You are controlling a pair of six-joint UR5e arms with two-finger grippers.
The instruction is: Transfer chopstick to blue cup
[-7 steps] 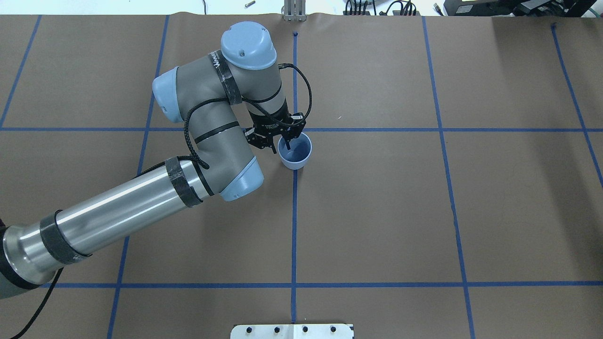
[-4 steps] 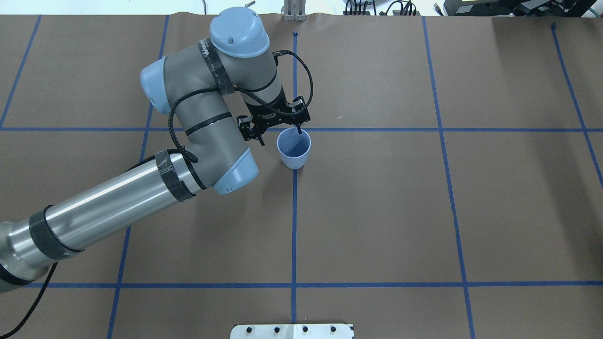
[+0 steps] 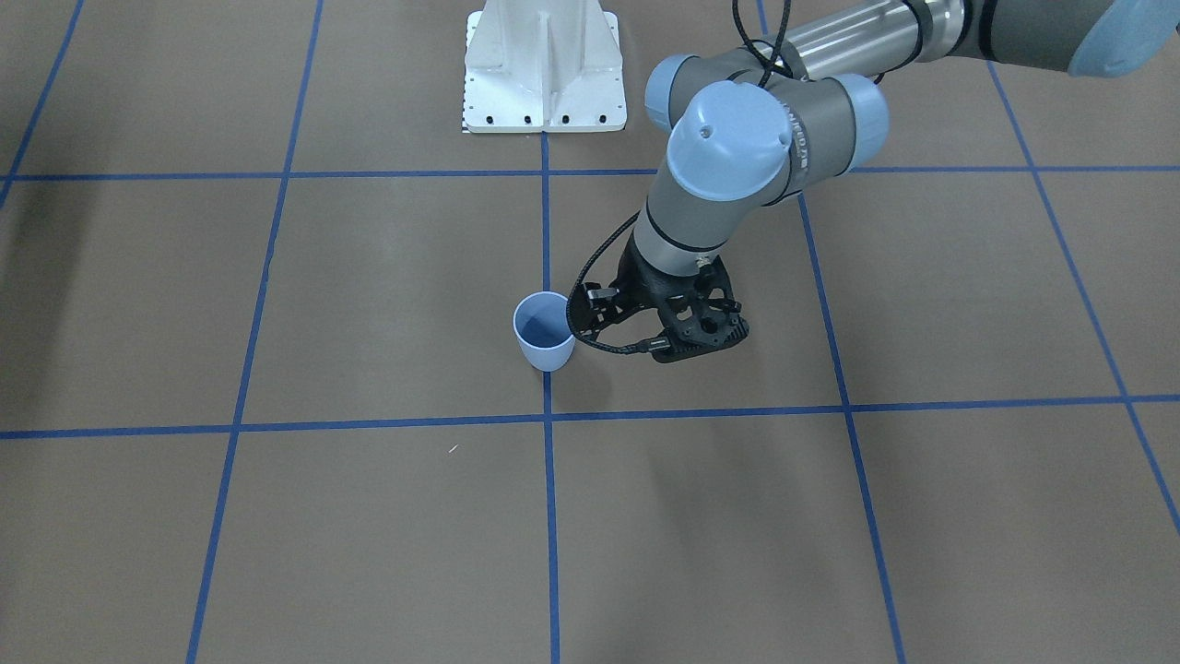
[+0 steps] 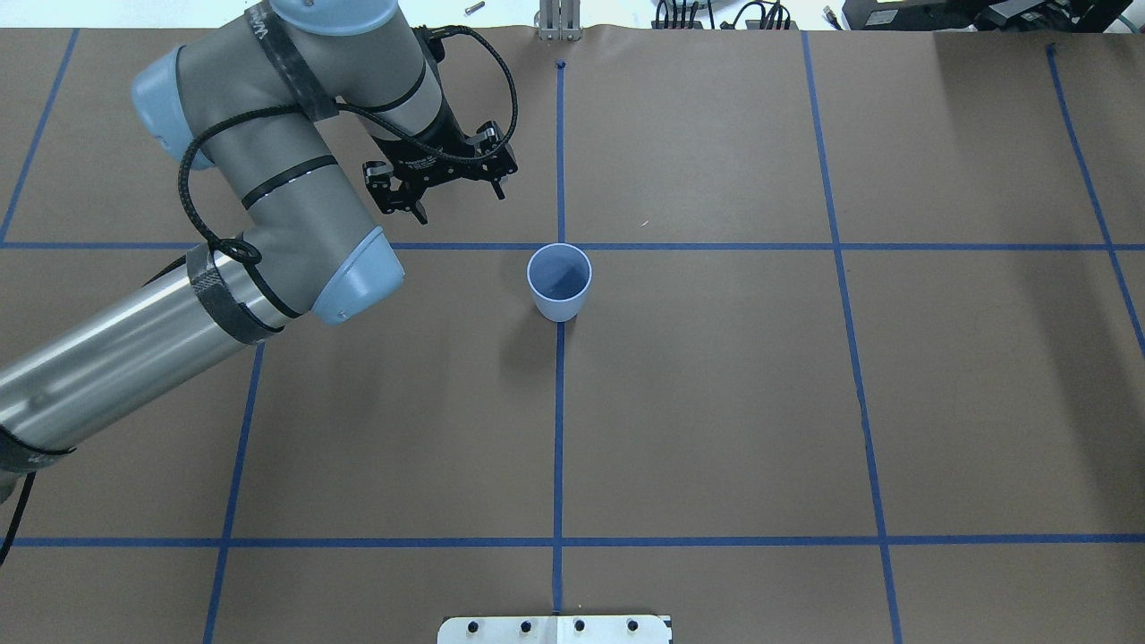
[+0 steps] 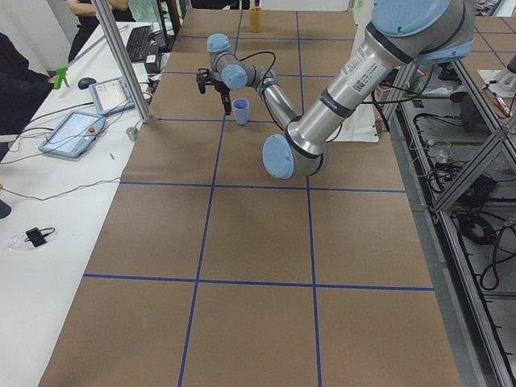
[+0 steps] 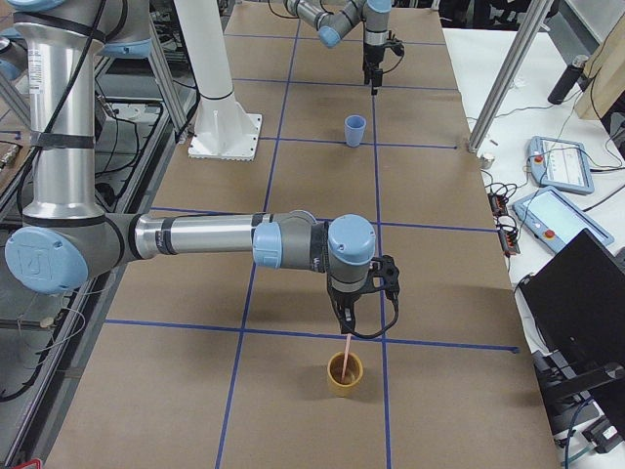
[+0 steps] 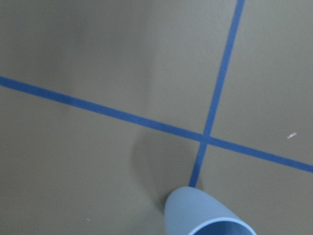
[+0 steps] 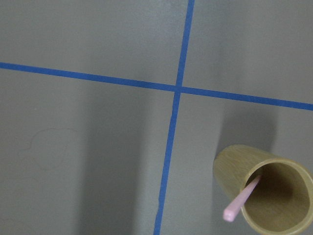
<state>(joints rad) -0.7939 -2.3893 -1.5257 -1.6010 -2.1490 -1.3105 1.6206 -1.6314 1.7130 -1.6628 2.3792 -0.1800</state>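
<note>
My left claw [image 4: 456,199] is hanging empty and spread apart, near the blue cup [image 4: 559,282] at the worktop's middle. My right claw [image 6: 356,315] is hovering over the tan cup [image 6: 344,374] by the right edge; apart or together, I cannot tell. The chopstick [image 8: 242,200] is leaning inside this cup. I think a crooked grip could tip the cup over.
</note>
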